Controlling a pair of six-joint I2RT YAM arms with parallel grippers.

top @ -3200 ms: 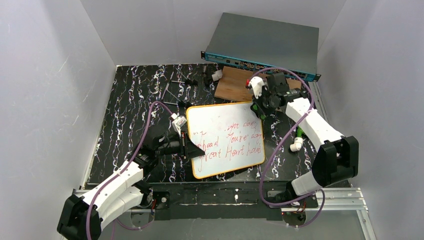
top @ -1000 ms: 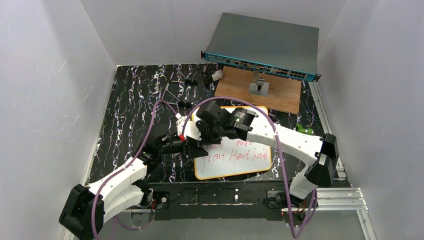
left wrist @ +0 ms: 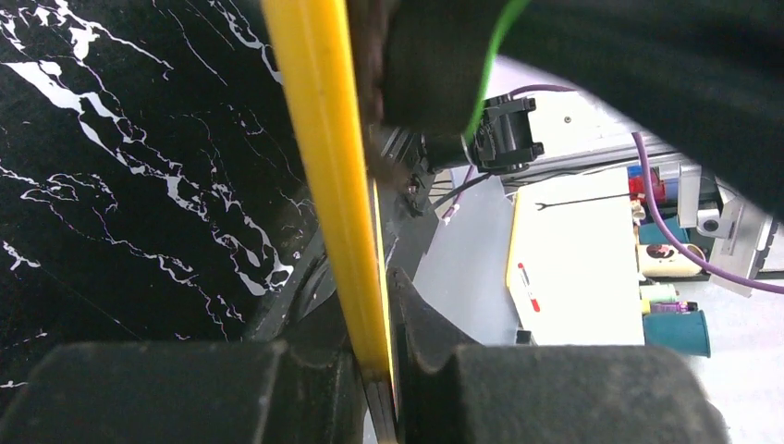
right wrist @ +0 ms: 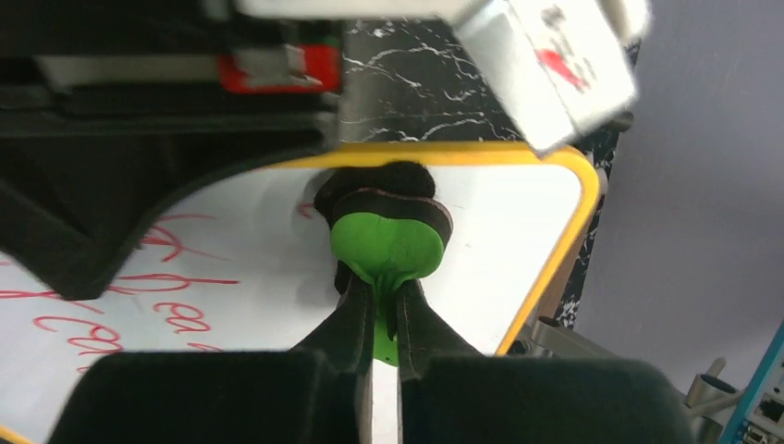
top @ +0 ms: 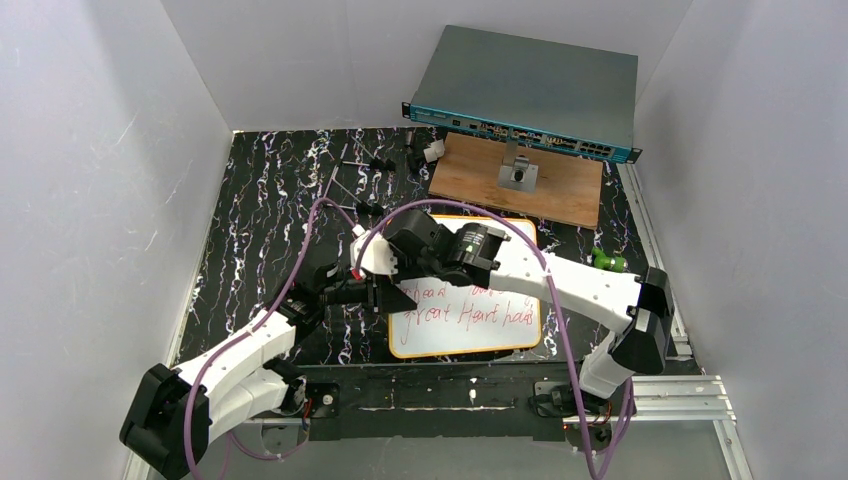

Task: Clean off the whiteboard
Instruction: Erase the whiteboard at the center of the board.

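The whiteboard, white with an orange-yellow frame and red handwriting, is held up above the black marbled table. My left gripper is shut on its left edge; the left wrist view shows the yellow frame clamped between the jaws. My right gripper is shut on a green eraser with a black felt pad. The pad presses on the whiteboard near its upper left corner, beside the red writing. In the top view the right arm hides the board's upper left part.
A brown wooden board with a small metal stand lies behind the whiteboard. A grey network switch sits at the back. A small green object lies right of the whiteboard. Loose small tools lie at the back left.
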